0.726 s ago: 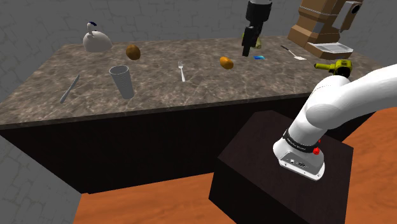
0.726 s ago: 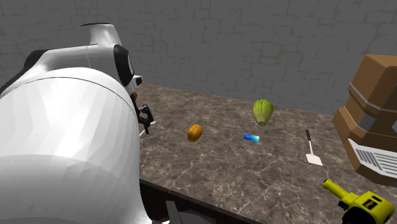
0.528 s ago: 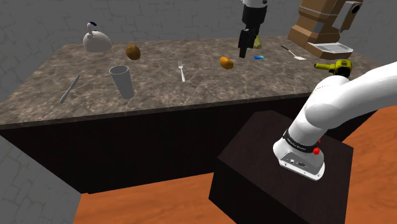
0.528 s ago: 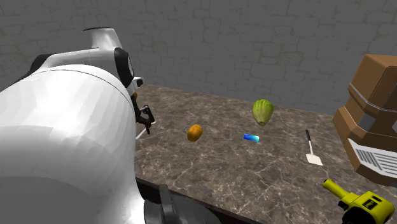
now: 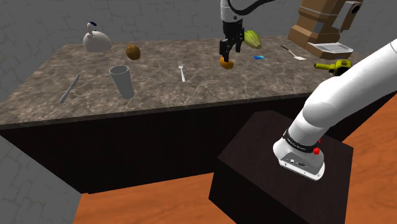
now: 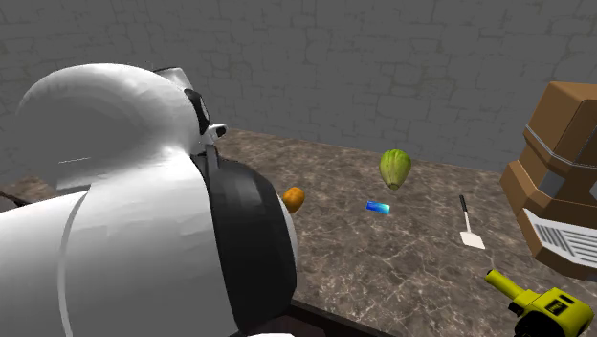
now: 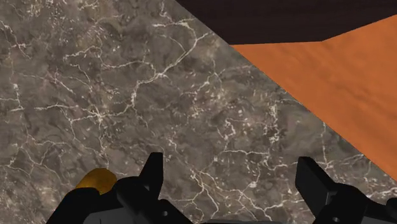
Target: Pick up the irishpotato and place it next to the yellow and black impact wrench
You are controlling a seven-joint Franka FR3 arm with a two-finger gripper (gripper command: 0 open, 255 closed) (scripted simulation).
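A brown potato [image 5: 133, 51] lies at the back of the marble counter [image 5: 159, 89], near the white kettle [image 5: 96, 41]. The yellow and black impact wrench [image 5: 335, 65] [image 6: 545, 306] lies at the counter's far right end in the shoulder view. My gripper [image 5: 226, 49] hangs just above a small orange fruit [image 5: 226, 62] [image 6: 294, 198], far to the right of the potato. In the wrist view the gripper [image 7: 232, 181] is open with only bare marble between its fingers, and the orange fruit [image 7: 95, 180] peeks out beside one finger.
A grey cup [image 5: 121, 81], a fork [image 5: 181, 70] and a knife [image 5: 69, 88] lie left of the gripper in the shoulder view. A green fruit [image 5: 252, 39], a blue item [image 5: 259, 56], a spatula [image 5: 294, 53] and a brown machine [image 5: 321, 25] crowd the wrench's end.
My gripper has swung toward the shoulder view's left and dropped lower, from beside the green fruit to over the orange fruit. The arm now covers more of the second exterior view.
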